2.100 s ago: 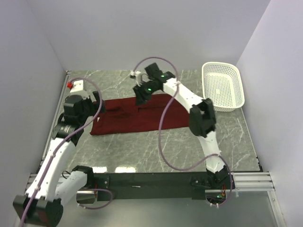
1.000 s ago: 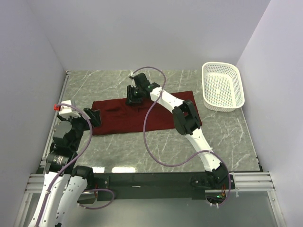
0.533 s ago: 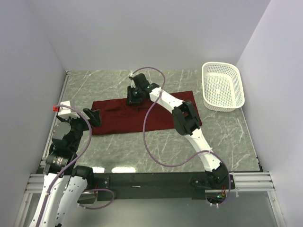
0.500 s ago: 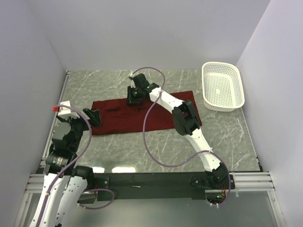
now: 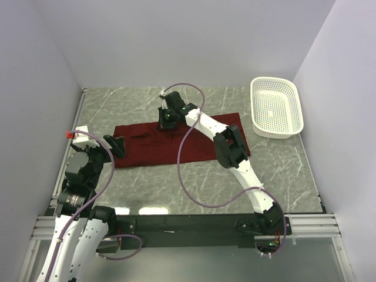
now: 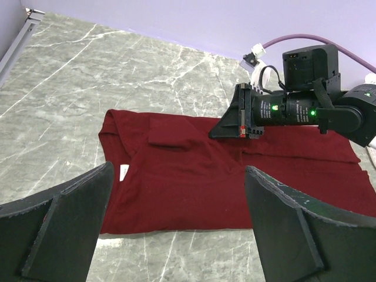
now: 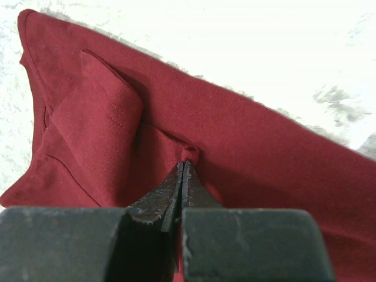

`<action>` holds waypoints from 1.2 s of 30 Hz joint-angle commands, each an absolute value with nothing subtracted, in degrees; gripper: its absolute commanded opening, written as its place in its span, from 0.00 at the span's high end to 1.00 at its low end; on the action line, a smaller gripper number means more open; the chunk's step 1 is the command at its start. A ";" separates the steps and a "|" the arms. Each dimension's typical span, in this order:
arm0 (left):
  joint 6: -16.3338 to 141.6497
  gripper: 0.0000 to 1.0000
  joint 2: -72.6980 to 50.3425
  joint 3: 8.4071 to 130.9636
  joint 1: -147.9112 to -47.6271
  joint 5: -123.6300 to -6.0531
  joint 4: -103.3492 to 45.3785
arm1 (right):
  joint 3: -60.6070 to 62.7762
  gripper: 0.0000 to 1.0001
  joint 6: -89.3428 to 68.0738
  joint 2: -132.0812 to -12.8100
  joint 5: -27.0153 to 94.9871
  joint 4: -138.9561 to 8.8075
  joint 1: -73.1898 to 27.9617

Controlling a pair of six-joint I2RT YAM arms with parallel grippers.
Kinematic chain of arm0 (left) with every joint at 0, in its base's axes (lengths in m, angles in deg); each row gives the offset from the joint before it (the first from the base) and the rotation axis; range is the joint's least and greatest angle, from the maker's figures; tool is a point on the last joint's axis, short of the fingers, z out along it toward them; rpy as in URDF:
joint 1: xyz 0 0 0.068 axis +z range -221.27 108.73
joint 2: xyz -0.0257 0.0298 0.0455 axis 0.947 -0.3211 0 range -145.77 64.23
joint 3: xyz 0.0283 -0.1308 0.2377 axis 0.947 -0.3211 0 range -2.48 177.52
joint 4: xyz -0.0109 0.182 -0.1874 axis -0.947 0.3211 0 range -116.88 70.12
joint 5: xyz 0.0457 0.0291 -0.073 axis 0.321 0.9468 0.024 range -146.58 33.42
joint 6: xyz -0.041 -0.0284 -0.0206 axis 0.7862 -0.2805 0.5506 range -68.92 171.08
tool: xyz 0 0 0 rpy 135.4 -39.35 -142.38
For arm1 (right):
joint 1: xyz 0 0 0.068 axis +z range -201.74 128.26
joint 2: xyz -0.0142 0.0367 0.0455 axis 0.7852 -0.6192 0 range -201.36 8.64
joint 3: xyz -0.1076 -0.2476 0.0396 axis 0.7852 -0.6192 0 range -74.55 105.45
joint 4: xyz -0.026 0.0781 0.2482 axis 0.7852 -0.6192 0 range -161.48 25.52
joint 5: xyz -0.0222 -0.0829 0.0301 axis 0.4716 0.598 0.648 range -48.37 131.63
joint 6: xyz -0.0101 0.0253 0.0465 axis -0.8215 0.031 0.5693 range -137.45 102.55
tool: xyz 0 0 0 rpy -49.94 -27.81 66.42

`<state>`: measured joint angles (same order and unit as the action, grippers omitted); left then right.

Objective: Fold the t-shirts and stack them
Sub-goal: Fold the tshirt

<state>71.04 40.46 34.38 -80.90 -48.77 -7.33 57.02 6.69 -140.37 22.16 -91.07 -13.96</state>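
Observation:
The maroon t-shirt [image 5: 176,144] lies folded in a long strip across the marble table, a sleeve flap [image 7: 97,132] folded over near its left end. My right gripper [image 5: 166,121] rests on the shirt's far edge, shut, pinching a small fold of maroon cloth [image 7: 189,154] between its tips. It also shows in the left wrist view [image 6: 232,120]. My left gripper [image 5: 114,144] is open and empty, hovering at the shirt's left end; its fingers [image 6: 64,226] frame the shirt [image 6: 194,176] in the left wrist view. A white label [image 6: 123,173] shows near the collar.
A white mesh basket [image 5: 276,107] stands at the far right, empty. A purple cable [image 5: 188,153] from the right arm loops over the shirt. Walls enclose the table on three sides.
The left arm has moved only a little and still hovers high at the shirt's left end. The right gripper has moved left and down onto the shirt's far edge and has just shut there.

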 commanded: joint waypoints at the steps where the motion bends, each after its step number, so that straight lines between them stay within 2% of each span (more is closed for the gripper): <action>1: 69.80 0.02 40.76 34.25 -81.03 -48.93 -9.74 | 57.46 1.00 5.23 -134.55 23.17 -89.44 -15.00; 24: 69.62 0.02 40.94 33.99 -81.03 -49.55 -9.92 | 48.24 1.00 3.12 -127.42 26.25 -87.59 -17.38; 31: 69.80 0.02 40.68 33.99 -81.03 -49.90 -9.92 | 41.39 1.00 2.94 -124.52 26.69 -84.96 -17.99; 36: 69.97 0.02 40.76 33.99 -81.03 -49.99 -9.83 | 41.55 0.89 3.29 -124.69 25.99 -84.69 -18.17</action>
